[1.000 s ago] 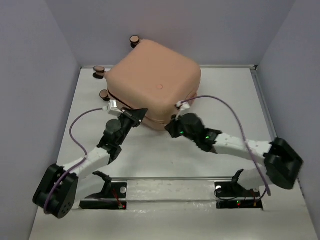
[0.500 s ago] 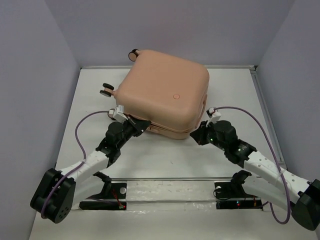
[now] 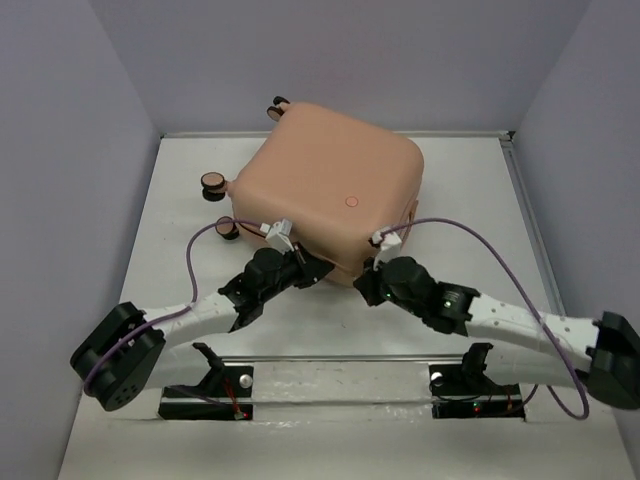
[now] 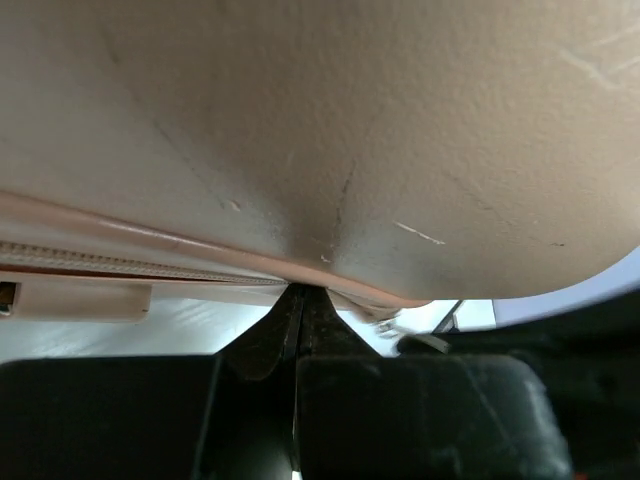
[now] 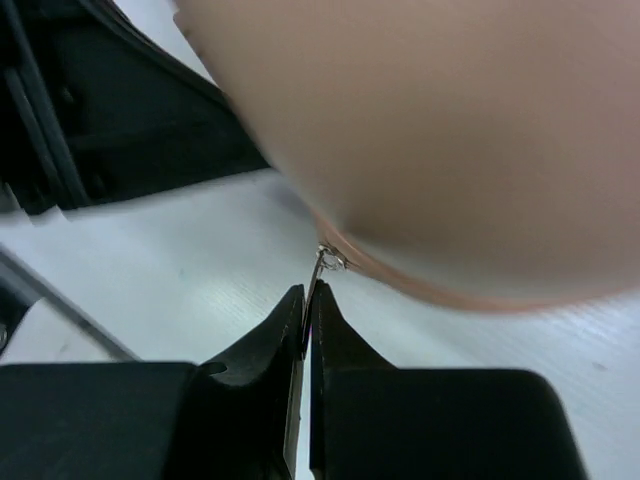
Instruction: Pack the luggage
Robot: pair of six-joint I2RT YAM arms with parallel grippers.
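Right end effector [image 5: 305, 300]: fingers pressed together, pinching a small metal zipper pull [image 5: 326, 260] right at the tips. The pull hangs off the lower seam of the luggage [image 5: 450, 130]. My read: it is gripped there to run the zip along the edge.

Left end effector [image 4: 297, 305]: fingers also pressed together, tips nosed up against the zip seam [image 4: 150, 262] under the shell's overhang. Can't tell if anything is caught between them. It looks more like a brace than a grasp, probably to stop the case sliding while the other arm pulls.

In the top view both end effectors sit at the near edge of the luggage [image 3: 330, 190], left [image 3: 312, 272] and right [image 3: 372, 288] close together at the near corner.

The luggage lies flat on the worktop [image 3: 460, 200], mid-to-far, rotated so a corner points at the arms. The shell with the round mark [image 3: 350, 201] faces up and the wheels [image 3: 212, 182] stick out far-left.

Container state: the shells are nearly together, with a narrow gap along the unzipped seam at left. The lining and contents are hidden, so can't say what's packed, but the zip isn't fully home around the perimeter.

Judgement: late stage, closing up. Risk is the thin pull slipping out of the tips.
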